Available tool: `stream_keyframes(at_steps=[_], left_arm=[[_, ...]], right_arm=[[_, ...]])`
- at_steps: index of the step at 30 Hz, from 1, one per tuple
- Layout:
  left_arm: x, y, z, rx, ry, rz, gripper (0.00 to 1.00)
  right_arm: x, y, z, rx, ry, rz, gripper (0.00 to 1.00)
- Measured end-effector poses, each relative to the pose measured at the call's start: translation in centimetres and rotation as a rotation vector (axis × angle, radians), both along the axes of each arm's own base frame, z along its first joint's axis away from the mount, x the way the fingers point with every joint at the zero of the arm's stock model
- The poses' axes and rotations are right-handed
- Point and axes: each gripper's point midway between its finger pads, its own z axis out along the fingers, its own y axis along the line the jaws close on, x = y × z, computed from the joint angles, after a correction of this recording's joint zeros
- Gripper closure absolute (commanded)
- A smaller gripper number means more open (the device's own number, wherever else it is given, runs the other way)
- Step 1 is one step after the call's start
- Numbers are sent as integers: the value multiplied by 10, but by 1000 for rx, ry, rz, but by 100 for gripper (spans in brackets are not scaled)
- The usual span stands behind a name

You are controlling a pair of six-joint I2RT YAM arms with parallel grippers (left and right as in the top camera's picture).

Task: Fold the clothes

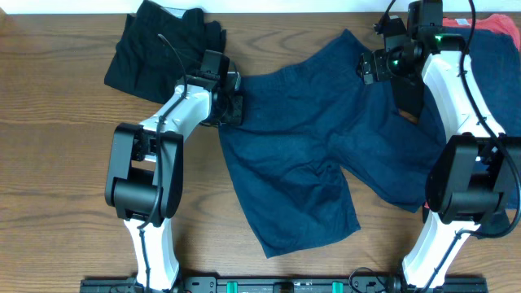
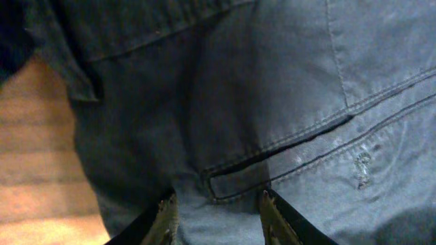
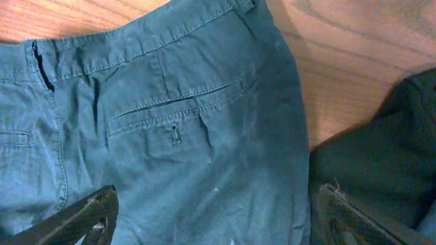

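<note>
**One pair of navy shorts lies spread between two arms**

Nearest to the robot, we see the two leg ends of the navy shorts (image 1: 301,146) lying flat on the wooden table (image 1: 57,163). One leg points to the near edge and the other to the right arm's base. This single pair lies at the middle of the table, open, with its waistband on the far side.

A little farther, the left gripper (image 2: 216,216) is at the left edge of the shorts, near the waist. Its two fingers (image 2: 165,219) are partly drawn in, and none of the navy fabric is pinched between them. Just above them we count one slit pocket (image 2: 272,156).

The right gripper (image 3: 218,218) hovers over the right part of the waist. Its two fingers are spread wide and hold nothing. In its view we see one full back pocket (image 3: 178,109) with a buttonhole.

Farthest away we count four more pieces. One black garment (image 1: 159,45) lies crumpled at the far left, just beside the left gripper. One coral-red item (image 1: 498,24) lies at the far right corner. One more navy piece (image 1: 498,77) lies partly over it. A second black piece lies at the right.
</note>
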Motion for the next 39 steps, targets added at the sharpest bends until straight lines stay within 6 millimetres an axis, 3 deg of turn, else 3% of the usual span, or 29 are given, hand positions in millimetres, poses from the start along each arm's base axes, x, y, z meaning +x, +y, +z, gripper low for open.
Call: stream_keyframes(at_steps=[10, 15, 19, 25, 32, 36, 39], left_arm=[[44, 2, 4, -29, -168, 26, 59], [45, 4, 2, -27, -166, 29, 59], [31, 7, 2, -8, -96, 29, 59], [-18, 25, -1, 74, 97, 40, 62], [-72, 76, -5, 197, 347, 155, 71], [-91, 103, -2, 214, 453, 273, 72], [-99, 113, 0, 215, 495, 325, 72]], right_arm=[[-2, 0, -1, 1, 8, 0, 9], [-11, 0, -5, 2, 50, -3, 10], [-23, 0, -10, 7, 106, -16, 9], [-40, -1, -17, 4, 184, -28, 8], [-43, -2, -18, 1, 201, -42, 8], [-47, -2, -19, 4, 223, -57, 8], [-50, -2, -20, 8, 238, -67, 7]])
